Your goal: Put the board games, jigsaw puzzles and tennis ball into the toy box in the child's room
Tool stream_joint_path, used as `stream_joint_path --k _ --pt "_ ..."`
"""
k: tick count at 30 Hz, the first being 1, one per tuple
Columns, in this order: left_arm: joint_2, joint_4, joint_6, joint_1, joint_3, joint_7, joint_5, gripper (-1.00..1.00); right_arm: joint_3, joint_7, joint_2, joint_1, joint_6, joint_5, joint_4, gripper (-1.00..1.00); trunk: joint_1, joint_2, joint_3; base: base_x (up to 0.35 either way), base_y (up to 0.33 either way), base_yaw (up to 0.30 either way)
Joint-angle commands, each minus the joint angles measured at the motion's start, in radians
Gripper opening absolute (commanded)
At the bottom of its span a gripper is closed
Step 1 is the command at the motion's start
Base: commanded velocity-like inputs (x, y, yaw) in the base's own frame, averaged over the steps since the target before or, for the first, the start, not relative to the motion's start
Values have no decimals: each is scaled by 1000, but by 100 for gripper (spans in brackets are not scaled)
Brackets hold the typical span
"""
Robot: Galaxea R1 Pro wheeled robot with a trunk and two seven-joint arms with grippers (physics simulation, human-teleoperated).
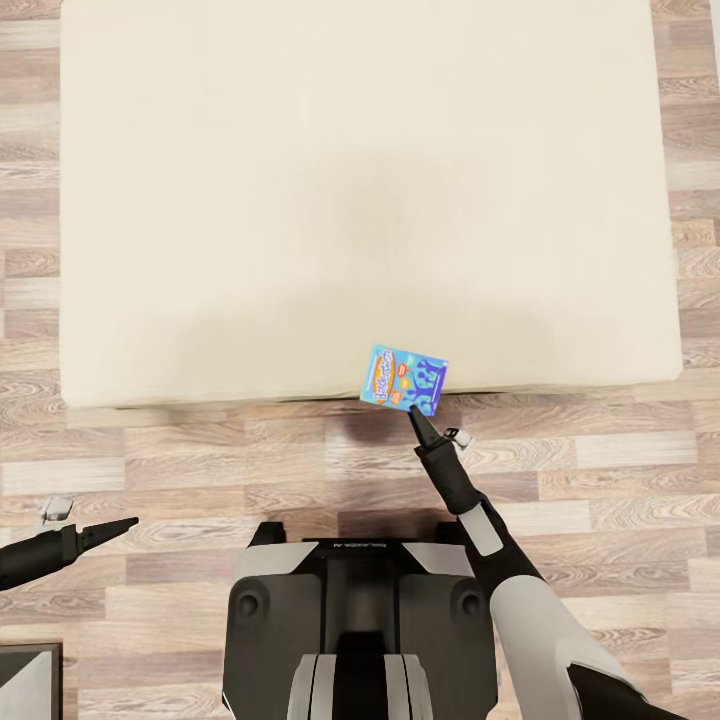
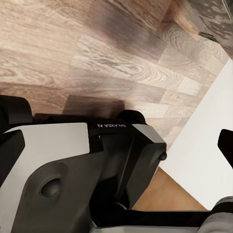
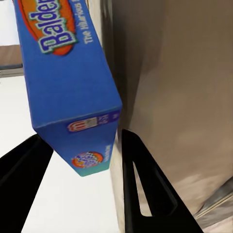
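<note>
A blue board game (image 1: 404, 378) with orange and white print lies at the near edge of the cream bed (image 1: 300, 200), its lower side jutting just past the edge. My right gripper (image 1: 413, 413) reaches up from the floor side and meets that lower side. In the right wrist view the box (image 3: 63, 82) sits between the two black fingers (image 3: 141, 184), which press on both sides of its thin edge. My left gripper (image 1: 125, 523) hangs low over the floor at the left, its fingers spread wide open, holding nothing.
Wood plank floor (image 1: 200, 450) runs between the bed and my dark base (image 1: 360, 620), which also shows in the left wrist view (image 2: 73, 160). A dark grey corner (image 1: 25, 680) sits at the lower left.
</note>
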State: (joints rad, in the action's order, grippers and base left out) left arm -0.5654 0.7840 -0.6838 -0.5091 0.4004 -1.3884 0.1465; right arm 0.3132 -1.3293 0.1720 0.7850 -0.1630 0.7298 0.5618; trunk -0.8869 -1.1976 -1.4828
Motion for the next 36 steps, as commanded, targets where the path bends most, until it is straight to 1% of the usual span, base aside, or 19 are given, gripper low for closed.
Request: stream_joint_path --k 1,5,24,31,36 --pt "0 0 -11 0 0 -3 1 100 4 -4 1 0 -15 -1 0 -100 0 0 0 0 0 0" --pt "0 0 -11 0 -2 -3 1 100 4 -4 3 0 -17 -2 0 -100 15 28 12 0 0 0" --pt "0 0 -11 0 -6 -4 2 100 4 -4 3 0 -19 -3 0 -100 15 28 12 0 0 0" --pt "0 3 -11 0 -7 -4 1 100 3 -4 2 0 -23 -3 1 -100 42 77 34 0 0 0" --pt "0 3 -11 0 -14 -4 1 100 0 -2 -4 0 -27 -9 1 -100 61 112 50 0 0 0"
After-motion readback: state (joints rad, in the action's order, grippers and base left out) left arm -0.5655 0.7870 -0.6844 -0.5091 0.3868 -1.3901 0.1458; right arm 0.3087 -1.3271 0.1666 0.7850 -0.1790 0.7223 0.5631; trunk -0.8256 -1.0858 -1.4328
